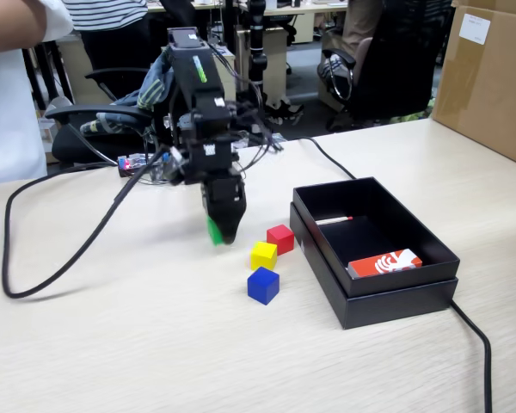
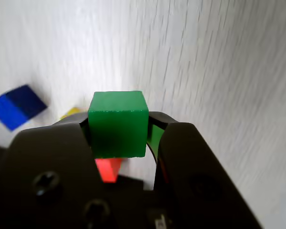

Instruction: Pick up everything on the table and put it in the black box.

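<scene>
The black robot pincer (image 1: 221, 231) is clamped on a small solid green cube (image 2: 118, 124) just above the beige wood-grain desk (image 1: 112, 344), apparently bound for the shallow matte black box (image 1: 430, 297) nearby.
</scene>
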